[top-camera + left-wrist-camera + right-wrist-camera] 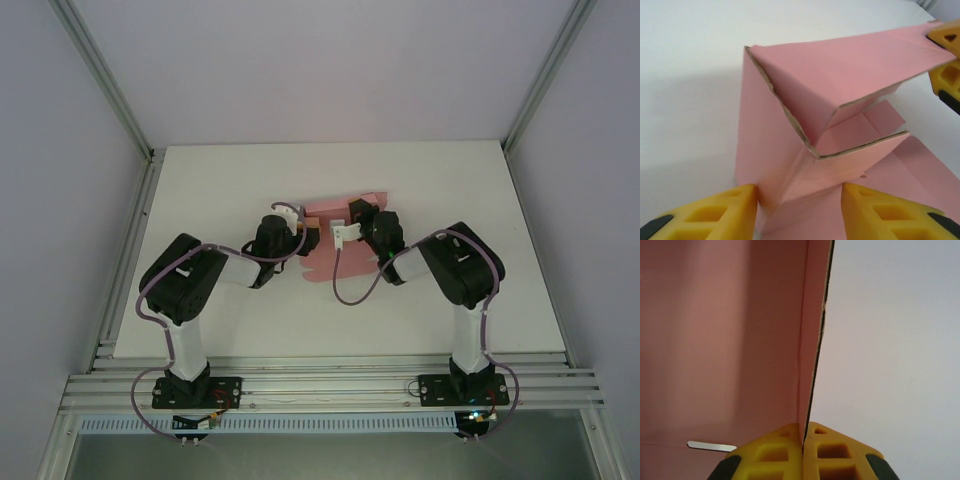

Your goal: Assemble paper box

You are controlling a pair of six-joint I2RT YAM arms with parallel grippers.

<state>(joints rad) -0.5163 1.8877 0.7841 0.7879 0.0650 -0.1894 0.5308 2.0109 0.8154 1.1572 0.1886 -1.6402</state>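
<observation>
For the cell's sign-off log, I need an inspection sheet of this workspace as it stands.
Surface: white table, no marks seen.
Job's things: pink box, half folded, panels raised, flaps flat on the table.
Clutter: nothing seen.
Pincers: left pincer straddles the box's folded part, grip unclear; right pincer shut on a raised panel's edge.
Cables: purple cables loop along both arms, one sagging beside the box.
Surroundings: aluminium frame, pale walls.

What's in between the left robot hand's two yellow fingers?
A folded-up part of the pink paper box sits between the fingers of the left gripper. The left wrist view shows it.
</observation>
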